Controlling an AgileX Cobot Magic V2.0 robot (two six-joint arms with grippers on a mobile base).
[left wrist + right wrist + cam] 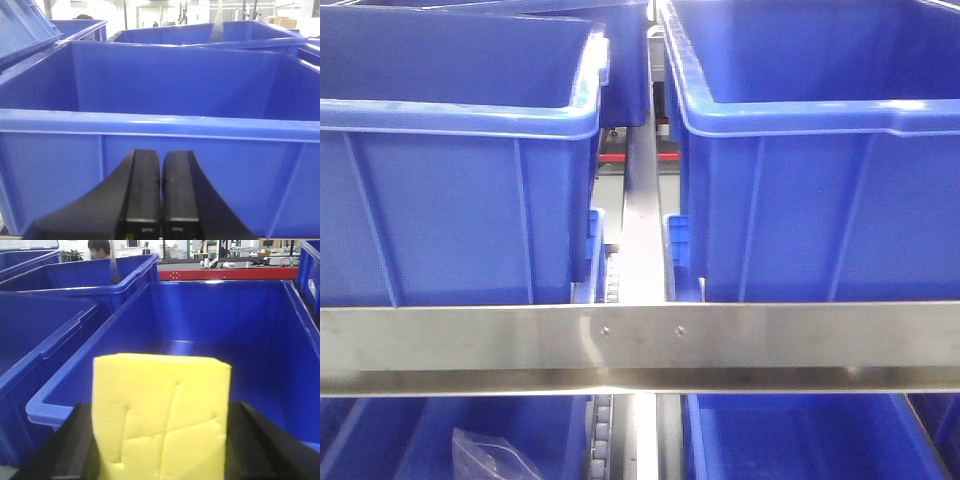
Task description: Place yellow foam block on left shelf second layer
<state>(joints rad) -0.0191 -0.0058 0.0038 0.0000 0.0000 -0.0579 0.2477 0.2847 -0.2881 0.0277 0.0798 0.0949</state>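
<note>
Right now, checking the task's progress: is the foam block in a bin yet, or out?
Out. The block sits between the right gripper's fingers, in front of the bin's rim.

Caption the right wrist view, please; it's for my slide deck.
Right gripper holds the yellow foam block before an open blue bin.

Steel shelf (770,340); blue bins (450,160) atop.

yellow foam block (160,415) bottom cut off, clear bag (495,455) partly cropped
</note>
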